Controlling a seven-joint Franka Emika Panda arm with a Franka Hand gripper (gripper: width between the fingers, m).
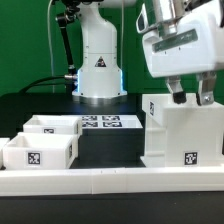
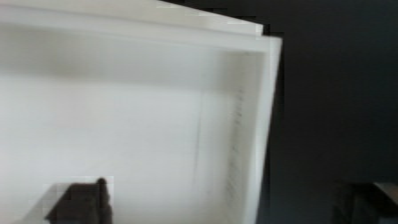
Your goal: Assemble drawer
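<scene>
While the fingers (image 1: pixel 178 96) hang spread wide at the top edge of the drawer housing (image 1: pixel 185 135) on the exterior view's right, gripping nothing, two small trays (image 1: pixel 40 152) sit at lower left. Between trays and housing lies the marker board (image 1: pixel 100 122) on the black bench (image 1: pixel 30 105). A long white rail (image 1: pixel 110 180) crosses the front, and the arm's base (image 1: pixel 98 70) stands behind.

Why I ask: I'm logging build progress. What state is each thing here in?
gripper: open, fingers either side of the housing's top edge.
housing: upright, a tray in its top.
front tray: upright, open side up, outside the housing.
rear tray: upright, open side up, beside the front tray.
marker board: lying flat.
rail: lying along the front.
</scene>
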